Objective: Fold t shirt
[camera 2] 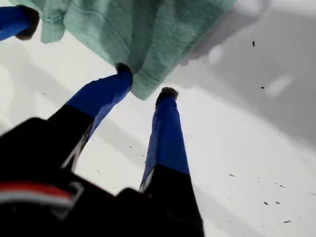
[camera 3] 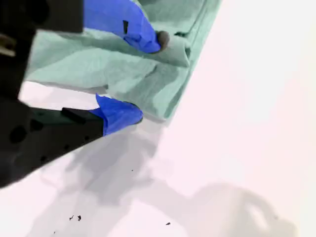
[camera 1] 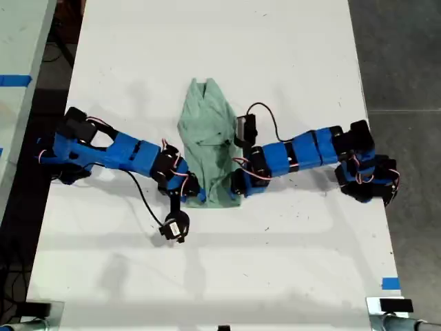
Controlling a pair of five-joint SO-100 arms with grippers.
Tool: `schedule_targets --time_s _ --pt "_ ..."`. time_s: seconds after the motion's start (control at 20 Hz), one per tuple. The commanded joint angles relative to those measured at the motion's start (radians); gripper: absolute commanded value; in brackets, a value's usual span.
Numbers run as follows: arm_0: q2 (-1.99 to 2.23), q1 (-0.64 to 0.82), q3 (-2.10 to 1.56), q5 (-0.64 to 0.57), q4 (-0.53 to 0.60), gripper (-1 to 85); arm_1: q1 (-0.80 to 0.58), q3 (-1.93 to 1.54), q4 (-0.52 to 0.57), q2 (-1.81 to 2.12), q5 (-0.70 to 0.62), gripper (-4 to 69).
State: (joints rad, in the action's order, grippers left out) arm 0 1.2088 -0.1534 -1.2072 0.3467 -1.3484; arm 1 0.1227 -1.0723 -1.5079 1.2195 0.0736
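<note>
The pale mint-green t shirt (camera 1: 207,131) lies wrinkled and lengthwise in the middle of the white table (camera 1: 275,55). My first gripper (camera 1: 193,196) comes in from the exterior view's left to the shirt's near corner. In the first wrist view it (camera 2: 145,81) is open, and that corner of the t shirt (camera 2: 148,29) lies between its blue fingertips. My second gripper (camera 1: 238,187) reaches in from the exterior view's right. It (camera 3: 144,78) is open and straddles the other near corner of the t shirt (camera 3: 113,69), one finger above the cloth and one just outside its edge.
The floor is dark beyond both long table edges. Another pale table with blue tape (camera 1: 14,79) stands at the exterior view's left. A blue tape mark (camera 1: 391,283) sits near the exterior view's lower right. A wrist camera (camera 1: 176,227) hangs on a cable beside the first arm.
</note>
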Motion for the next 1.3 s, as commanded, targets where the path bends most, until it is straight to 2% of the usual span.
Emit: schedule_targets --time_s 0.0,0.4,0.5,0.55,0.6,0.9,1.25 --pt "-0.017 -0.011 0.080 0.014 -0.018 20.2 0.011 0.072 0.012 -0.005 0.008 14.0" --pt "-0.089 0.029 0.080 0.006 -0.037 20.2 -0.025 0.091 0.055 -0.097 -0.032 14.7" --pt "-0.123 0.034 0.080 -0.026 -0.009 13.4 -0.026 0.091 0.058 -0.112 -0.032 13.4" --pt "-0.143 0.038 0.080 -0.074 0.015 5.5 -0.028 0.086 0.058 -0.120 -0.032 9.3" --pt "-0.156 0.041 0.081 -0.092 0.029 -0.2 -0.029 0.083 0.058 -0.129 -0.032 -0.3" --pt "-0.167 0.023 0.095 -0.095 0.034 -0.2 -0.015 0.087 0.071 -0.164 0.014 -0.8" --pt "-0.209 -0.183 0.181 0.020 0.029 -0.3 0.202 0.144 0.041 -0.155 0.195 -0.8"
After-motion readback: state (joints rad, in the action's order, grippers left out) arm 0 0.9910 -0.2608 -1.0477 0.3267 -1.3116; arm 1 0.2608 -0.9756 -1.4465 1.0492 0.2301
